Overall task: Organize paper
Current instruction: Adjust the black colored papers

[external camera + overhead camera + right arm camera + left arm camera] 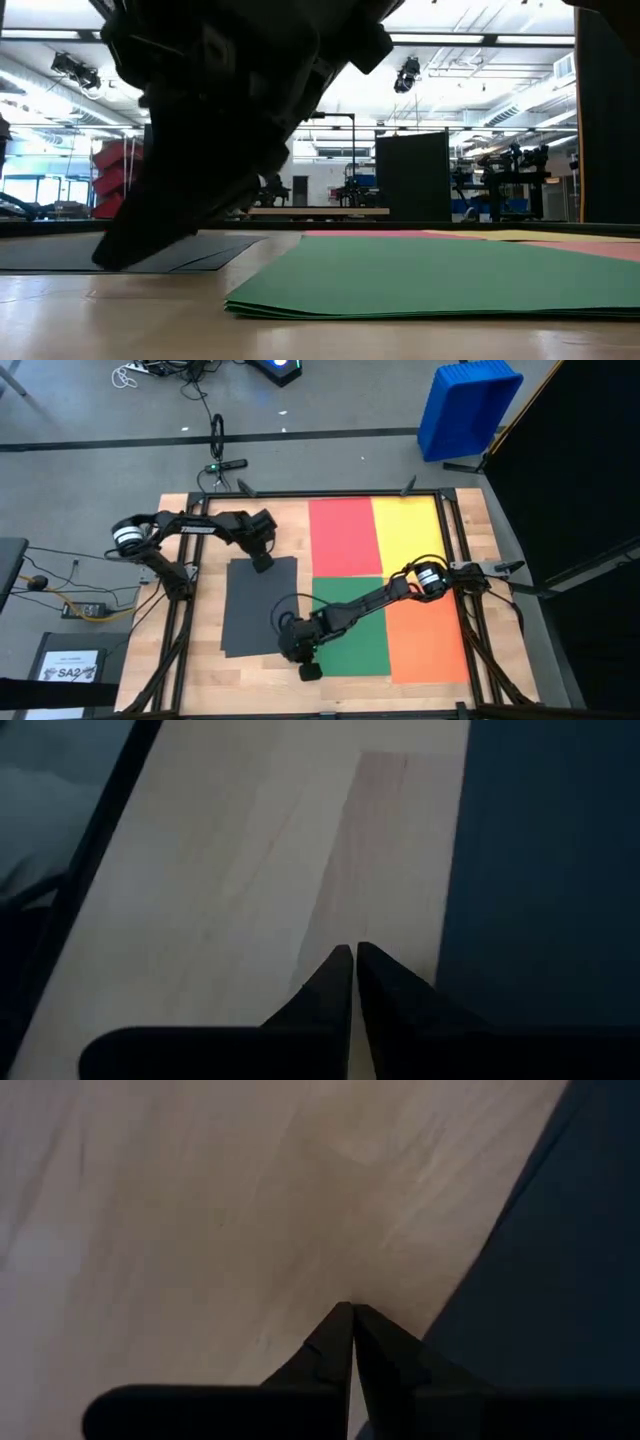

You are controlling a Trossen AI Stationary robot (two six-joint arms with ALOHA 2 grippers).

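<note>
Where the floor meets the table's corner, a white sheet point(79, 666) reads "SA2" — legible

free: bare wood of the table point(205, 660) along the left edge and the near edge — open passage | blocked: right arm point(360, 610) lies across the green sheet point(350, 645), right gripper point(310, 672) low at the near edge | blocked: left gripper point(262, 563) over the dark sheet point(255, 610) — far-left corner crowded by the left arm
</note>
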